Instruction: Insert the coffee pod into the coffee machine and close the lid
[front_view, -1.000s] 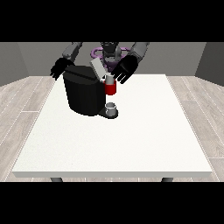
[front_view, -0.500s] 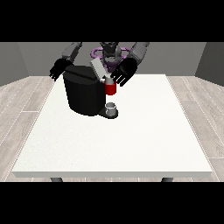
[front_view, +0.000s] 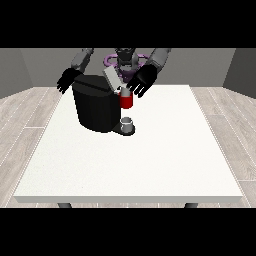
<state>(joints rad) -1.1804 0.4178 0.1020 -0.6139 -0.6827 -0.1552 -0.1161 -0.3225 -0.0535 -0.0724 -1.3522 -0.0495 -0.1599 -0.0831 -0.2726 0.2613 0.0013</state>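
A humanoid robot stands behind a white counter (front_view: 150, 165). A black coffee machine (front_view: 97, 107) sits near the counter's far edge, left of centre. Its grey lid (front_view: 111, 78) is tilted up, still open. A red section (front_view: 126, 101) shows at the machine's front, above a small grey cup (front_view: 127, 124); whether this is the coffee pod cannot be told. The robot hand at the view's right (front_view: 141, 81) hovers just above it, fingers spread apart, holding nothing. The robot hand at the view's left (front_view: 67, 80) hangs by the machine's rear corner, fingers also apart. Compared with half a second earlier, almost nothing has shifted, so closing the lid appears to remain.
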